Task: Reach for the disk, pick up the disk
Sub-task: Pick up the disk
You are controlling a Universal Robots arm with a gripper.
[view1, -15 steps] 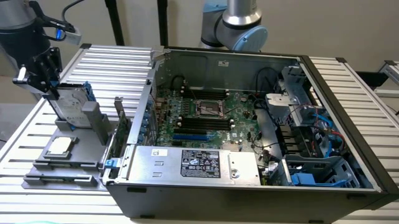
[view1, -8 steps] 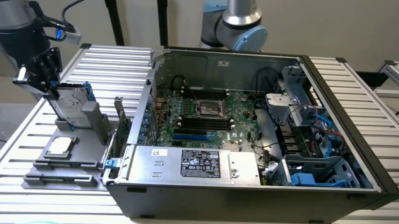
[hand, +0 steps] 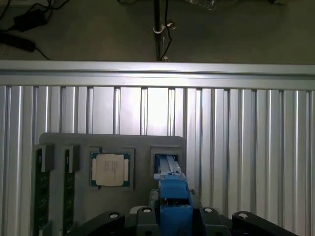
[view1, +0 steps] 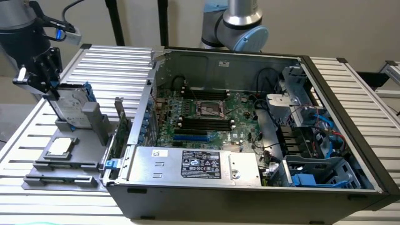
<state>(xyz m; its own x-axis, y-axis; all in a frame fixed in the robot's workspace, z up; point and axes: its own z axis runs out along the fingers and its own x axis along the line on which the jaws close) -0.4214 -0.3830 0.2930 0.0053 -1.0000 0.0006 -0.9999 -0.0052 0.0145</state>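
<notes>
1. The disk (view1: 70, 104) is seen standing on edge in a slot of a grey holder (view1: 87, 157), its blue bracket facing up; in the wrist view the blue bracket (hand: 173, 192) is seen rising out of the slot towards the camera.
2. The end effector (view1: 50, 89) is placed at the disk's upper edge, on the exterior view's left. Whether it is clamped on the disk or only set about it cannot be told.
3. The reach is judged to be as good as finished, and the pick-up not yet done, since the disk's lower edge is seated in the slot.
4. For the pick-up, a firm hold on the upper edge is judged to be needed, and a straight pull in line with the slot, so that the bracket is not jammed against the holder's walls.
5. A small square chip (view1: 61, 146) is seen lying flat in the same holder, just beside the disk's slot.
6. The holder is carried on a bench (view1: 112, 56) of ribbed metal slats, beside an open computer case (view1: 250, 197).
7. A pale wall is seen behind the bench, and dark cables (hand: 24, 24) are seen on the grey floor beyond its edge.
</notes>
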